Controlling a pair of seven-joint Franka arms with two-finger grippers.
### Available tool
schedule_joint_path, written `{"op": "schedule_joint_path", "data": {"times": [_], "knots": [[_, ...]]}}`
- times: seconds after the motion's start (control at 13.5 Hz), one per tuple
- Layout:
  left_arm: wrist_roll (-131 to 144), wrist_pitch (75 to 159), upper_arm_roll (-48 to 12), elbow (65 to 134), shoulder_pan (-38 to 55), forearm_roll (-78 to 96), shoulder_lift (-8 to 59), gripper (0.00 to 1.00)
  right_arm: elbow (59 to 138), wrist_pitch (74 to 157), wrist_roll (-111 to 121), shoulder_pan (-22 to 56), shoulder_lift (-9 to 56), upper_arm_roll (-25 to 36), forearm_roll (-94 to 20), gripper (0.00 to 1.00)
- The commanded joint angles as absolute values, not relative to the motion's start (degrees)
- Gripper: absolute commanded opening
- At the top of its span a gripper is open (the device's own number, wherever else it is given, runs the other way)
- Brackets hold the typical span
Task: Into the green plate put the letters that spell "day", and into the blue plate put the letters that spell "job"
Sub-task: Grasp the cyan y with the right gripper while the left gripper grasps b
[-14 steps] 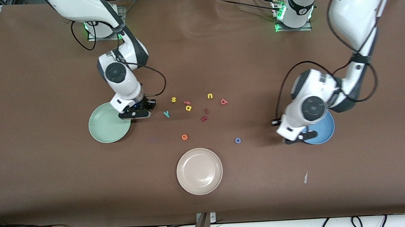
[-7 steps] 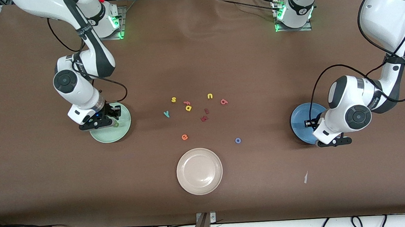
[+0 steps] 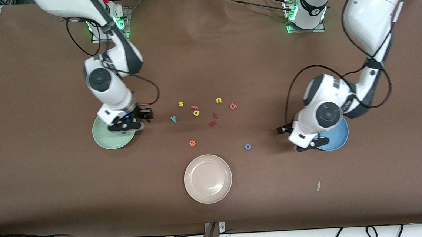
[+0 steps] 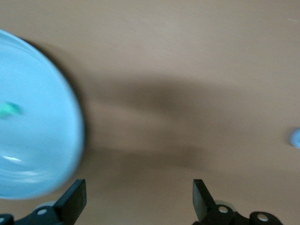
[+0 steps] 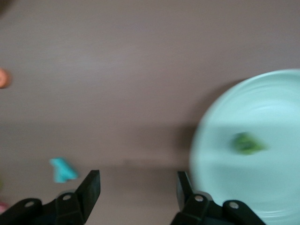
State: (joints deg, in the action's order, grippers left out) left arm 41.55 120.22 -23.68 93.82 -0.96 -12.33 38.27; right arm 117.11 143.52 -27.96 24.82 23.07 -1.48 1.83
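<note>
- The right gripper (image 3: 131, 121) hangs over the edge of the green plate (image 3: 106, 137), on the side toward the loose letters; the right wrist view shows its fingers (image 5: 92, 186) spread apart with nothing between them
- A dark green letter (image 5: 247, 143) lies in the green plate
- The left gripper (image 3: 301, 140) hangs over the rim of the blue plate (image 3: 337, 138), on the side toward the table's middle; its fingers (image 4: 75, 200) stand wide and empty
- A small teal piece (image 4: 8, 109) lies in the blue plate
- Loose on the table between the two plates: the teal y (image 3: 174, 119), the yellow a (image 3: 196, 113), the salmon b (image 3: 233, 106) and the blue o (image 3: 248, 146), the o nearest the front camera
- Also there: yellow s (image 3: 181, 104), yellow u (image 3: 218, 100), orange e (image 3: 192, 143), two dark red letters (image 3: 213, 122)
- A beige plate (image 3: 207, 178) sits nearest the front camera
</note>
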Motion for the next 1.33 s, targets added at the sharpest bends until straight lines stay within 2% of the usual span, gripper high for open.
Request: {"op": "schedule_joint_path", "data": {"times": [0.0,0.44,0.67,0.96,1.11,1.26], "knots": [[51.6,125.8,-27.3,98.5,0.0,-11.7,37.1,1.00,111.5,143.3,-36.8,28.7,29.1,-1.0,2.5,0.74],[79.7,134.6,-28.7,104.5,8.3,-12.8,37.3,1.00,107.9,143.7,-45.9,30.6,33.0,-0.7,2.4,0.74],[94.6,135.0,-28.9,104.2,10.7,-17.7,38.4,1.00,107.1,146.0,-51.5,32.6,34.9,0.2,2.5,0.74],[100.0,138.7,-28.7,104.2,12.6,-17.9,39.9,0.99,106.6,146.9,-55.1,35.3,36.6,2.2,2.7,0.74],[100.4,139.4,-28.6,104.5,13.3,-18.0,40.7,0.97,107.0,147.0,-55.5,35.4,37.0,2.3,2.7,0.74],[100.5,139.5,-28.4,104.6,13.5,-18.0,41.0,0.90,107.2,147.6,-56.4,35.9,37.4,2.5,2.8,0.70]]}}
